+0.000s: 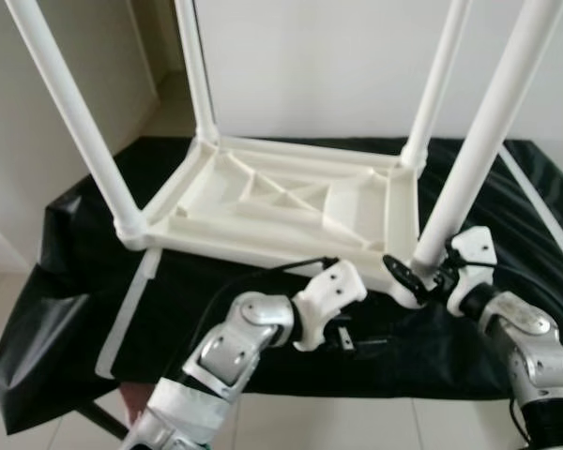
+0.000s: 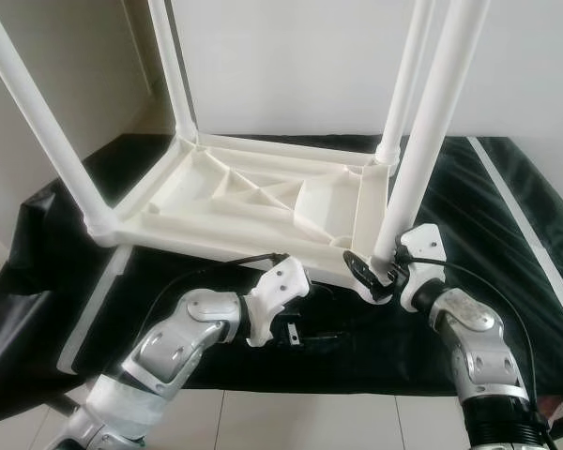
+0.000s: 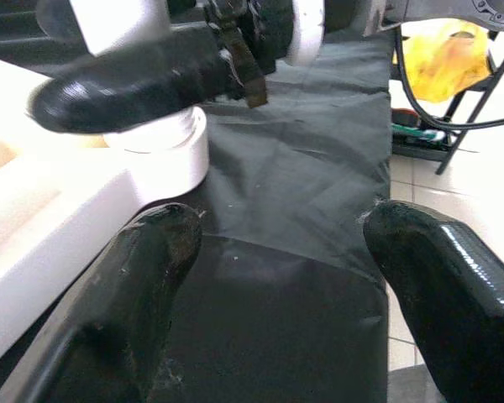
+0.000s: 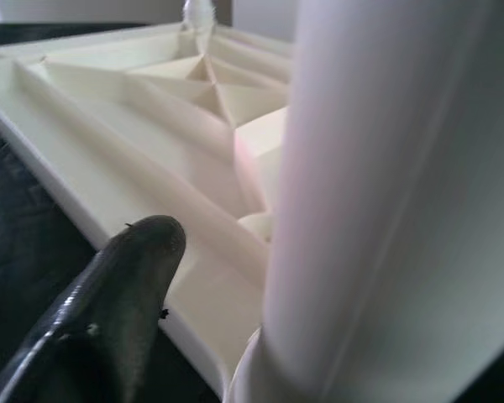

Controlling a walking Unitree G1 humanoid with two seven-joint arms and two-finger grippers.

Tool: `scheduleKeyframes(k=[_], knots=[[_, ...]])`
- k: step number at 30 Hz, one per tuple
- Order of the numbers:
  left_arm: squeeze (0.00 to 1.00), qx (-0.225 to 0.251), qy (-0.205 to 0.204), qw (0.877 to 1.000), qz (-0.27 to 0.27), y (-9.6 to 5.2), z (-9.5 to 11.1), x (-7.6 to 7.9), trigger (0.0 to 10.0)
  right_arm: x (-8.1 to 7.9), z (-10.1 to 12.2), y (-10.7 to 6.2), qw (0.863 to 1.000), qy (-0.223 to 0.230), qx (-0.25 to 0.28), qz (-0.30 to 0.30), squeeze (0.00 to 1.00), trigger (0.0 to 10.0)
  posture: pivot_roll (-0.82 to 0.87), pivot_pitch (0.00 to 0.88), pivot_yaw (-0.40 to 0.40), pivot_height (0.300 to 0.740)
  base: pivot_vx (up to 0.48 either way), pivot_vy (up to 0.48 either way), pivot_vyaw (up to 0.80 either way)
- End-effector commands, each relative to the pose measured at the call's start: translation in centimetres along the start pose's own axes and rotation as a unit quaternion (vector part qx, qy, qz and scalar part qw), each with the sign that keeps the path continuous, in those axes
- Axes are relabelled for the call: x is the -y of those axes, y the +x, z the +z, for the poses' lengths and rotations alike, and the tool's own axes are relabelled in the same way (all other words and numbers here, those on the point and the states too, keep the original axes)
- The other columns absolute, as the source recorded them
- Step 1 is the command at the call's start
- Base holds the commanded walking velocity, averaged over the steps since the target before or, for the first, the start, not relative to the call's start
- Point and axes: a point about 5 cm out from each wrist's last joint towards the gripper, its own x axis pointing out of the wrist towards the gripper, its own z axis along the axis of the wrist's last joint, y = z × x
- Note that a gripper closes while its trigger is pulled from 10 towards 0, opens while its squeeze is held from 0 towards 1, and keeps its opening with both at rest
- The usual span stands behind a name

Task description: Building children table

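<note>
While the black cloth [image 1: 469, 337] covered the work surface, we noted the white table top [image 1: 291, 202] lying upside down on it, ribbed underside up. Four white legs stood in its corner sockets: far left [image 1: 195, 70], far right [image 1: 438, 80], near left [image 1: 70, 112], near right [image 1: 483, 141]. By our reading, assembly was nearly done; what remained was seating the last leg firmly and turning the table upright.

Our right gripper [image 1: 420, 278] was at the base of the near right leg, one finger [image 4: 122, 294] on one side of the tube, seemingly clamped round it, though the other finger was hidden. Our left gripper [image 3: 277, 285] hovered just beside the same corner socket [image 3: 164, 151], fingers apart over bare cloth, holding nothing.

A white tape line was stuck down on the cloth by the near left corner.
</note>
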Motion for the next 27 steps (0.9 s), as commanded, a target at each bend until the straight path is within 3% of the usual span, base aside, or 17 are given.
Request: scheduleKeyframes(k=[1, 3, 4, 5, 6, 15, 16, 17, 24, 27], knots=[[0.0, -0.008, 0.011, 1.0, 0.008, -0.2, -0.1, 0.2, 10.0, 0.2, -0.1, 0.0, 1.0, -0.011, -0.007, 0.009, 0.0, 3.2, -0.03, 0.0, 0.001, 0.74, 0.0, 0.0, 0.0], [0.0, -0.008, 0.011, 1.0, 0.008, -0.2, -0.1, 0.2, 10.0, 0.2, -0.1, 0.0, 1.0, -0.011, -0.007, 0.009, 0.0, 3.2, -0.03, 0.0, 0.001, 0.74, 0.0, 0.0, 0.0], [0.0, -0.008, 0.01, 1.0, 0.008, -0.2, -0.1, 0.2, 10.0, 0.3, -0.2, 0.0, 1.0, -0.012, -0.008, 0.01, 0.0, 1.5, -0.03, 0.0, 0.0, 0.74, 0.0, 0.0, 0.0], [0.0, -0.008, 0.01, 1.0, 0.008, -0.2, -0.1, 0.2, 10.0, 0.3, -0.2, 0.0, 1.0, -0.012, -0.008, 0.01, 0.0, 1.5, -0.03, 0.0, 0.0, 0.74, 0.0, 0.0, 0.0], [0.0, -0.008, 0.013, 1.0, 0.009, -0.2, -0.1, 0.1, 10.0, 0.5, -0.4, -0.2, 1.0, -0.01, -0.011, 0.008, 0.0, 0.0, -0.03, 0.0, 0.0, 0.74, 0.0, 0.0, 0.0], [0.0, -0.007, 0.025, 1.0, 0.018, -0.1, 0.1, -0.2, 10.0, 0.9, -1.0, -0.5, 1.0, -0.011, -0.019, 0.005, 0.0, 0.0, -0.04, 0.0, 0.005, 0.74, 0.0, 0.0, 0.0], [0.0, -0.008, 0.026, 0.999, 0.02, -0.1, 0.1, -0.2, 10.0, 0.9, -1.1, -0.6, 1.0, -0.009, -0.022, 0.002, 0.0, 4.2, -0.04, 0.0, 0.004, 0.74, 0.0, 0.0, 0.0], [0.0, -0.009, 0.027, 0.999, 0.021, -0.2, 0.1, -0.2, 10.0, 0.9, -1.3, -0.6, 1.0, -0.003, -0.023, -0.002, 0.0, 10.0, -0.04, 0.0, 0.003, 0.74, 0.0, 0.0, 0.0], [0.0, -0.012, 0.024, 0.999, 0.026, -0.3, -0.1, 0.0, 10.0, 0.8, -1.3, -0.6, 0.999, 0.019, -0.011, -0.034, 0.0, 10.0, -0.03, 0.0, -0.008, 0.74, 0.0, 0.0, 0.0], [0.0, -0.012, 0.022, 0.999, 0.032, -0.4, -0.2, 0.1, 10.0, 0.5, -1.2, -0.4, 0.995, 0.021, 0.0, -0.102, 0.0, 10.0, -0.02, 0.0, -0.019, 0.74, 0.0, 0.0, 0.0]])
